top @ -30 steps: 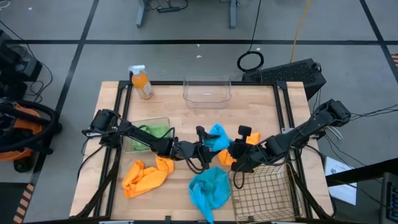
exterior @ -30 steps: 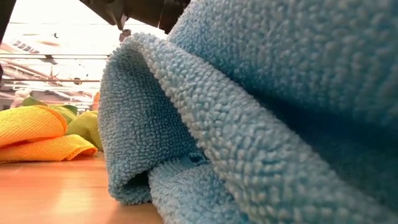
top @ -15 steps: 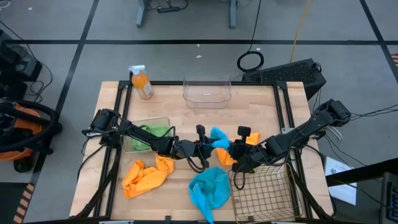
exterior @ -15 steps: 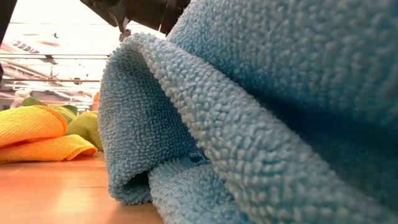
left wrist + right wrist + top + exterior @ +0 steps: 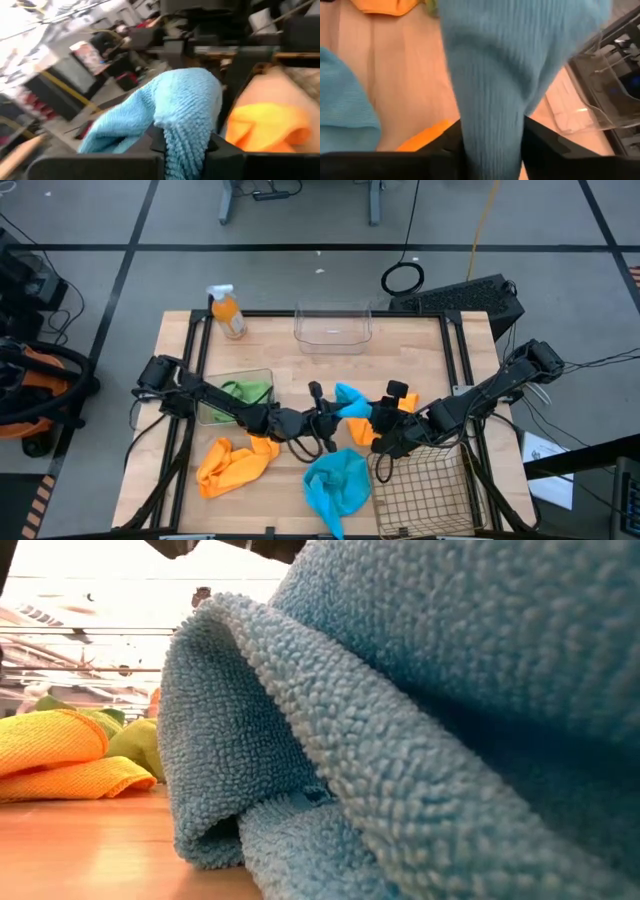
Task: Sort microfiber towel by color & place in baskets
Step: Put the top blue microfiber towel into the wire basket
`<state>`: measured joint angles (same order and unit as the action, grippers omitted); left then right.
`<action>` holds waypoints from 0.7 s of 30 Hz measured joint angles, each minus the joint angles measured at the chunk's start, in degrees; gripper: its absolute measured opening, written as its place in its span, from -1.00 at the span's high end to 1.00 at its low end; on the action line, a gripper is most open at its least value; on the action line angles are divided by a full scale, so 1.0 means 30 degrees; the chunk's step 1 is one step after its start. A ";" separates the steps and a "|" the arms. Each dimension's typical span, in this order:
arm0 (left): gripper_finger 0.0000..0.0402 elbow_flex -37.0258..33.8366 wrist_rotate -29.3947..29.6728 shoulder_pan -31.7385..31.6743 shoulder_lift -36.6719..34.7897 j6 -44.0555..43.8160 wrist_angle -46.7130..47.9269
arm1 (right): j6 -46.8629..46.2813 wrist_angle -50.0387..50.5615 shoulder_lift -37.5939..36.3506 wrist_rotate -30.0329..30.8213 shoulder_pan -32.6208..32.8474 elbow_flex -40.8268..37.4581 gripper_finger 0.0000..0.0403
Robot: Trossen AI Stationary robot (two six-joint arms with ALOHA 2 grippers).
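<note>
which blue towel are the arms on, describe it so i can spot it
Start at the wooden table and find its middle, where both arms meet. The blue towel hangs lifted between them. Unlike the other blue towel, heaped at the front edge, this one is off the wood.

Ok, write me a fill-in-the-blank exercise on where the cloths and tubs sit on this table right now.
1. The cloth between the left gripper fingers is ____ in colour.
2. The clear tub at the table's far edge holds ____ cloths.
3. The clear tub on the left side holds a ____ cloth.
4. The spray bottle stands at the table's far ____ corner.

Missing words: blue; no; green; left
</note>
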<state>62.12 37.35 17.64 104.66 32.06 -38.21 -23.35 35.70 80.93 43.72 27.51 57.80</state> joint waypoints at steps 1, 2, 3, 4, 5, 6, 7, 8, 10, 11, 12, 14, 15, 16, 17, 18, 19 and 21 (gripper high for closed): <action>0.86 -0.0003 0.0716 0.0107 -0.0056 0.0182 -0.0080 | -0.0112 -0.0014 0.0000 0.0035 0.0000 0.0000 0.25; 0.86 -0.0003 0.1375 0.0211 -0.0067 0.0438 -0.0124 | -0.0301 0.0017 0.0000 0.0052 0.0000 0.0000 0.22; 0.86 -0.0003 0.2098 0.0329 -0.0100 0.0565 -0.0066 | -0.0433 0.0115 0.0000 0.0037 0.0000 0.0000 0.19; 0.86 -0.0003 0.2828 0.0468 -0.0186 0.0817 0.0053 | -0.0486 0.0172 0.0000 0.0006 0.0000 0.0000 0.17; 0.85 -0.0011 0.3401 0.0555 -0.0253 0.1038 0.0081 | -0.0507 0.0163 0.0000 -0.0013 0.0000 0.0000 0.15; 0.85 -0.0011 0.3725 0.0605 -0.0317 0.1150 -0.0034 | -0.0585 0.0179 0.0000 -0.0009 0.0000 0.0000 0.13; 0.84 -0.0011 0.4010 0.0664 -0.0402 0.1298 -0.0122 | -0.0730 0.0231 0.0000 -0.0013 0.0000 0.0000 0.12; 0.84 -0.0008 0.4264 0.0757 -0.0505 0.1451 -0.0043 | -0.0885 0.0300 0.0000 -0.0011 0.0000 0.0000 0.11; 0.84 -0.0011 0.4547 0.0829 -0.0530 0.1506 -0.0018 | -0.1090 0.0468 0.0000 0.0050 0.0000 0.0000 0.09; 0.84 -0.0007 0.4586 0.0842 -0.0530 0.1506 -0.0011 | -0.1209 0.0498 0.0000 0.0082 0.0000 0.0000 0.08; 0.84 -0.0007 0.4586 0.0849 -0.0530 0.1512 -0.0011 | -0.1371 0.0518 0.0000 0.0102 -0.0007 0.0000 0.08; 0.84 -0.0011 0.4600 0.0842 -0.0530 0.1520 -0.0007 | -0.1722 0.0504 0.0000 0.0353 -0.0007 0.0000 0.06; 0.84 -0.0011 0.4600 0.0842 -0.0530 0.1519 -0.0005 | -0.1922 0.0508 0.0000 0.0397 -0.0007 0.0000 0.04; 0.84 -0.0011 0.4600 0.0842 -0.0530 0.1512 -0.0004 | -0.2076 0.0495 0.0000 0.0402 -0.0007 0.0000 0.03; 0.84 -0.0011 0.4604 0.0842 -0.0530 0.1506 0.0011 | -0.2183 0.0498 0.0000 0.0395 -0.0007 0.0000 0.01; 0.84 -0.0011 0.4608 0.0842 -0.0530 0.1506 0.0018 | -0.2349 0.0495 0.0000 0.0392 -0.0007 0.0000 0.00; 0.84 -0.0011 0.4608 0.0842 -0.0530 0.1505 0.0012 | -0.2568 0.0494 0.0000 0.0346 -0.0007 0.0000 -0.02; 0.83 -0.0011 0.4612 0.0842 -0.0530 0.1514 0.0015 | -0.3019 0.0481 0.0000 -0.0128 -0.0007 0.0000 -0.05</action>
<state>62.08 51.19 20.16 103.07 36.60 -38.16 -32.41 37.15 80.93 43.34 27.49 57.80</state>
